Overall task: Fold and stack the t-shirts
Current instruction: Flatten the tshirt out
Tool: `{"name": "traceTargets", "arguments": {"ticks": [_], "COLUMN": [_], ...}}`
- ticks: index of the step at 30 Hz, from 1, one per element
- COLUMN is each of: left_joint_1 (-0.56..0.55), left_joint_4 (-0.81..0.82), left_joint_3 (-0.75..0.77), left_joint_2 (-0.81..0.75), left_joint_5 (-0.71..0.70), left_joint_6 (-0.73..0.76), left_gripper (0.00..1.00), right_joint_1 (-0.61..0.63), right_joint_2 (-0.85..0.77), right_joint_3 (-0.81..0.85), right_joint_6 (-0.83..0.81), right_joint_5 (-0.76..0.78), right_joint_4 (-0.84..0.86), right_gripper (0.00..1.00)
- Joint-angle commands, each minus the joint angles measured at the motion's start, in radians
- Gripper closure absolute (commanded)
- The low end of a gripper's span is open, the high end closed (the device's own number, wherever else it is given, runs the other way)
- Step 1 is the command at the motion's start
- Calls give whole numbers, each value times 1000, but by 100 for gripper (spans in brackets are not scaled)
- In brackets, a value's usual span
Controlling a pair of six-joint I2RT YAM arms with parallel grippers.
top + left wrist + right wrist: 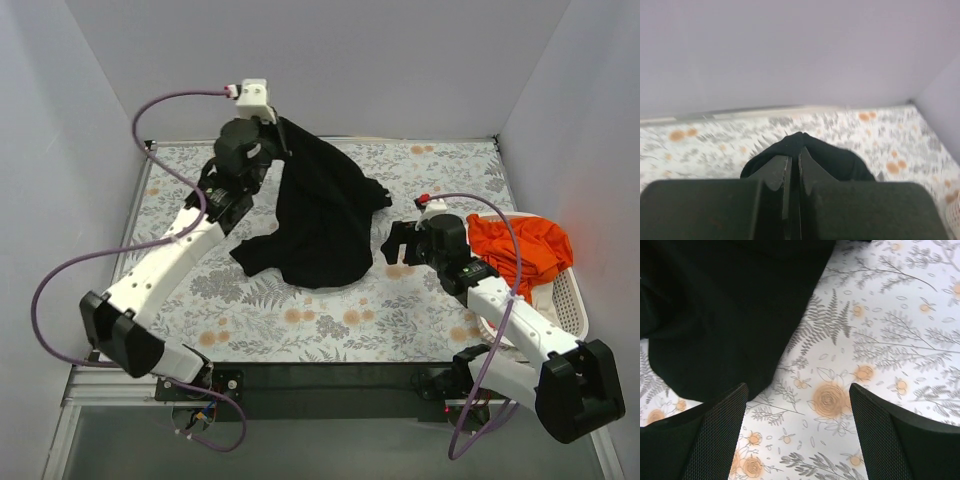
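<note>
A black t-shirt (320,215) hangs from my left gripper (278,125), which is raised at the back left and shut on a bunch of its cloth; the shirt's lower part rests crumpled on the floral table. In the left wrist view the jaws are closed with black cloth (805,150) bulging past the left gripper (795,165). My right gripper (395,243) is open and empty, low over the table just right of the shirt's hem. The right wrist view shows my right gripper (797,440) with the black shirt (725,310) to its upper left. The chest mark is hidden.
A white slatted basket (570,300) at the right edge holds an orange shirt (520,250). The floral tablecloth (350,310) covers the table. Grey walls close in on the left, back and right. Purple cables loop off both arms.
</note>
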Motion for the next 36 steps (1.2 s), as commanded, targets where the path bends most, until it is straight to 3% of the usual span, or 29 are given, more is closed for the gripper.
{"name": "traceTargets", "arguments": {"ticks": [1,7,13,23,26,29,30,33,36], "left_joint_1": [17,37,60,106,132,164,173,216,249], "left_joint_4": [-39,-73,-105,-120,-125,-120,-120,-140,-174], "left_joint_3": [-44,-115,-177,-224,-230,-243,-248,-239,-195], "left_joint_2": [-113,-216,-259,-279,-279,-280,-279,-289,-326], "left_joint_5": [-53,-54,-43,-11,3,15,18,16,-22], "left_joint_6": [75,55,14,-28,-40,-51,-51,-51,-40], "left_gripper": [100,100,100,100,100,100,100,100,100], "right_joint_1": [-1,58,178,227,235,236,233,217,192], "right_joint_2": [53,201,374,566,590,601,597,499,417], "right_joint_3": [85,137,193,208,219,230,233,251,343], "right_joint_6": [-16,-1,10,53,47,29,23,-16,-124], "right_joint_5": [-140,-243,-242,-186,-211,-203,-173,-31,220], "right_joint_4": [61,129,176,224,232,229,223,102,-94], "right_gripper": [26,26,26,28,34,53,75,98,99]}}
